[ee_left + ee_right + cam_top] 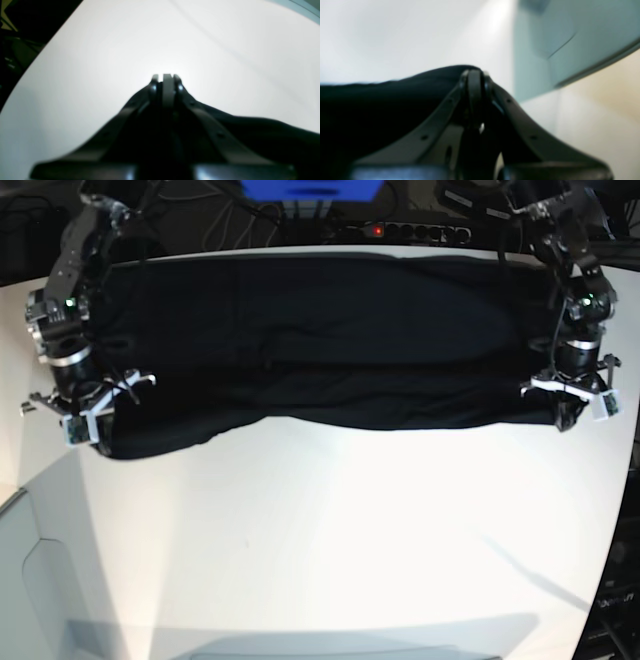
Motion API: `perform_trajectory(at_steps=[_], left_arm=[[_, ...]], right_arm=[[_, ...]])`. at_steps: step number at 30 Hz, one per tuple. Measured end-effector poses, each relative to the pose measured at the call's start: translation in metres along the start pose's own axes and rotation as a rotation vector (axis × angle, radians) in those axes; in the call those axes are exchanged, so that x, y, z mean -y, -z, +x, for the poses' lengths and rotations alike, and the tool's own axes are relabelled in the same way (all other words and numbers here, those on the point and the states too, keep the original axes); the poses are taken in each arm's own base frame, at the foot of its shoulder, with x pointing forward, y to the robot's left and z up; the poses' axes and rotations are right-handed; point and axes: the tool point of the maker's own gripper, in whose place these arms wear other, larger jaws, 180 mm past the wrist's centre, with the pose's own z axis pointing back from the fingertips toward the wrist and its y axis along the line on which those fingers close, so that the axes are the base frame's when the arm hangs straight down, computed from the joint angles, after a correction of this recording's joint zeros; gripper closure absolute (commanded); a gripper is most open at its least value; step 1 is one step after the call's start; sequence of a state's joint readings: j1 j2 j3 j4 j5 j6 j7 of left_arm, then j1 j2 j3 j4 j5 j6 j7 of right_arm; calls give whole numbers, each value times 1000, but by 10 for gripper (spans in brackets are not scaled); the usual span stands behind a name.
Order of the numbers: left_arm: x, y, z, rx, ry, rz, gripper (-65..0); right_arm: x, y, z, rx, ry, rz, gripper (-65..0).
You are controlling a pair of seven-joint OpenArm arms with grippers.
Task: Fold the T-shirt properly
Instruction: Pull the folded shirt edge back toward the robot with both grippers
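The black T-shirt (320,340) lies spread across the far half of the white table (330,540), its near edge running from one gripper to the other. My left gripper (568,418) is at the shirt's near right corner, and my right gripper (88,438) is at its near left corner. In the left wrist view the fingertips (167,78) are pressed together on a strip of dark cloth, and the T-shirt (262,135) trails off to the right. In the right wrist view the gripper (475,75) is likewise shut on the T-shirt (382,100), which drapes to the left.
A power strip (400,230) with a red light, cables and a blue object (310,190) sit behind the table's far edge. The table's near left corner has a pale grey-blue panel (30,580). Bare white tabletop fills the near half.
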State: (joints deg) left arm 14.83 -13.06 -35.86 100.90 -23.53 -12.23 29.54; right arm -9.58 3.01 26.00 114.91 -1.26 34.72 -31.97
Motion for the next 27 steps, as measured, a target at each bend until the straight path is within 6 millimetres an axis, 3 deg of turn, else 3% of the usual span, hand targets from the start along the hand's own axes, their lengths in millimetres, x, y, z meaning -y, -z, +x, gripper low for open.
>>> perform_trajectory(at_steps=[5,11,16,20,27], left_arm=[[-4,-18,-26,-65,24,10,0],[-2,-22,-36,-80,4,11,0],[-8,-29,-46,-104,-17,34,0],[-15,-30,-41,-83,-24,56,0],[-18,-37,-51,-113,-16,62,0]], right_arm=[[-3,-25,-48,-125,17,9,0],[-9,-58,-73,-89,101,-25,0],[-8,-83,-77,-15,159,-76,0],[-1,-97,-89,-42,157,-108,0],[-9,-118,-113,-126,152,-85,0]])
